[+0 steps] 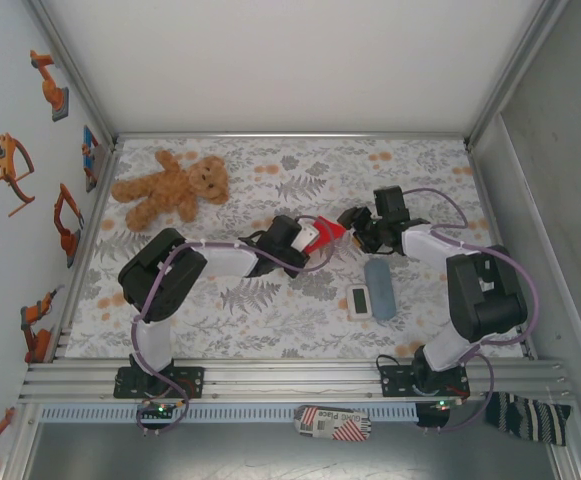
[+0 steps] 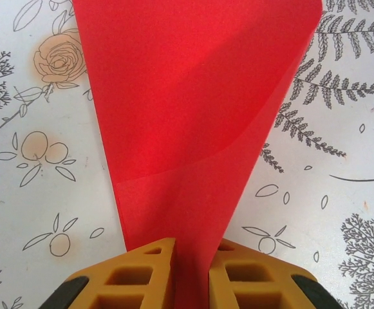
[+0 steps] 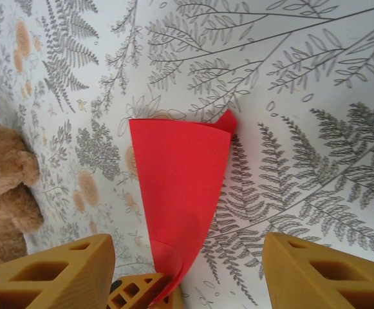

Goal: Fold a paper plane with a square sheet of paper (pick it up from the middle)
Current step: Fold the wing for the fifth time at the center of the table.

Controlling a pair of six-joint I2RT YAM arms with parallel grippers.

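Currently your left gripper point(image 2: 192, 267) pinches the lower tip of the folded red paper point(image 2: 193, 116), which sits mid-frame in the top view over the flowered cloth point(image 1: 270, 320). Your right gripper point(image 3: 187, 270) stands spread, the paper between its fingers but clear of both.

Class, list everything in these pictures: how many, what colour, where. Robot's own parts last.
sheet of paper: one, bright red, partly folded, mid-table
teddy bear: one, brown, far left of table
block: one, grey-blue, near right
timer: one, white, beside the block's left
tablecloth: one, white with grey ferns and orange flowers, over the table
striped cloth: one, dark and light, beyond the near right corner
packet: one, red and white, below the near rail
stickers: several, orange, left wall
left tool: one, yellow-orange fingers, shut on the paper
right tool: one, yellow-orange fingers, open, facing the paper
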